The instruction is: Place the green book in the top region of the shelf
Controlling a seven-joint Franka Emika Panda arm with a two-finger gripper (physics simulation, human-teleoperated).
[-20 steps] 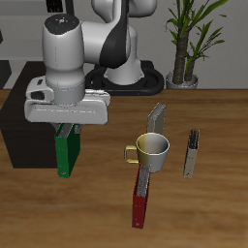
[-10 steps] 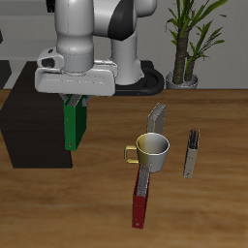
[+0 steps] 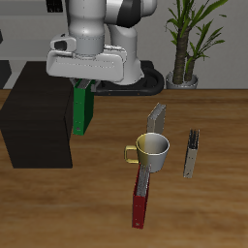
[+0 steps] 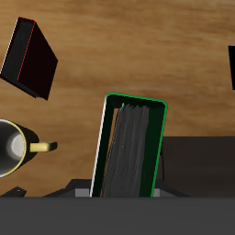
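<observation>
The green book (image 3: 83, 110) hangs upright from my gripper (image 3: 85, 89), which is shut on its upper edge; it is lifted off the table, just beside the black shelf's (image 3: 37, 114) side, about level with the shelf's top. In the wrist view the green book (image 4: 129, 147) shows end-on with its dark page block between my fingers, and a corner of the shelf (image 4: 230, 66) shows at the edge.
A cream mug (image 3: 151, 150) stands mid-table, with a grey book (image 3: 157, 120) behind it, a dark red book (image 3: 141, 199) in front of it and another grey book (image 3: 193, 153) beside it. A potted plant (image 3: 186, 39) stands at the back.
My gripper has lifted the green book up and carried it back, from low in front of the shelf to higher beside the shelf's top edge.
</observation>
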